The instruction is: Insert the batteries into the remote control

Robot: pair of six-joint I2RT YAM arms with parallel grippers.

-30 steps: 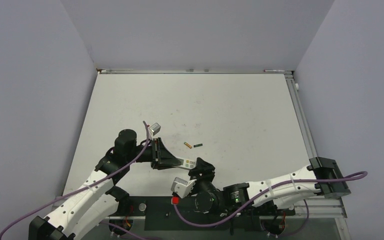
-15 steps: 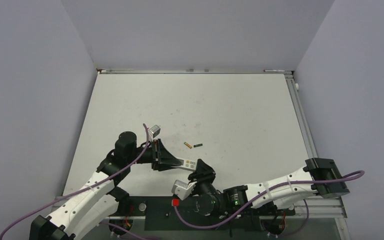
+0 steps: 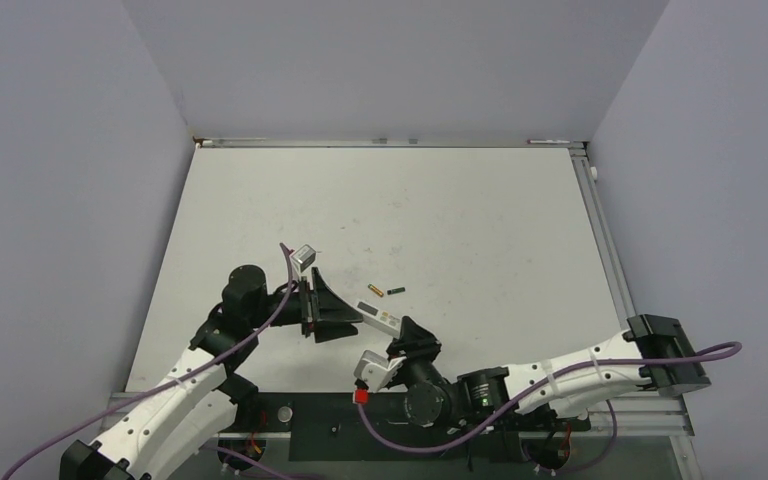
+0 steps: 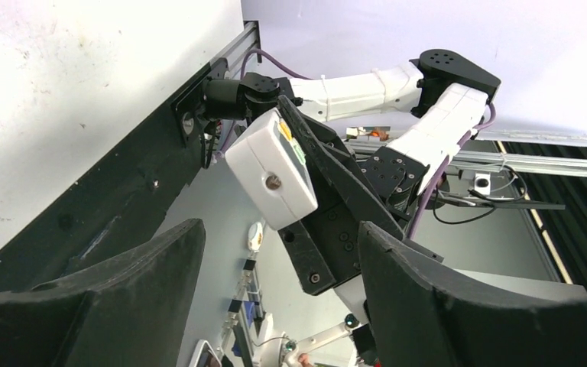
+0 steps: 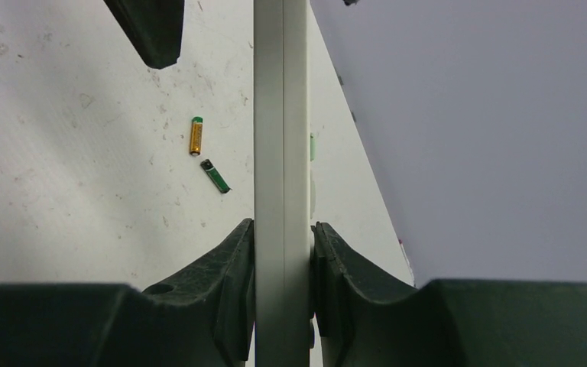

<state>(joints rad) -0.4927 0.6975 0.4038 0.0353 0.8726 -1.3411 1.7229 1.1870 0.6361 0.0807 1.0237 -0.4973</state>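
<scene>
**Remote in hand, batteries lying on the table**

We are gripping the remote control in the right gripper. Its fingers are closing tight on the two broad faces near one end, so the right wrist view is showing the remote edge-on as a slim white bar. From above, the remote is sitting near the front of the table with its buttons facing up. Its free end is pointing toward the left gripper, which is standing wide open just beside that end and holding nothing. (Its wrist camera is mostly showing the right arm's wrist, and we cannot pick the remote out there with confidence.)

The yellow-gold battery and the dark green battery are lying close together on the table, not touching, a little beyond the remote.

We judge that we are at the step of positioning the remote, with no battery loaded yet. The compartment side is facing away from every camera, so we cannot tell whether it is open. The next move is probably calling for turning the back upward and bracing the remote firmly. After that, the free gripper would be picking up a battery, a small target needing a careful, centred pinch.
</scene>
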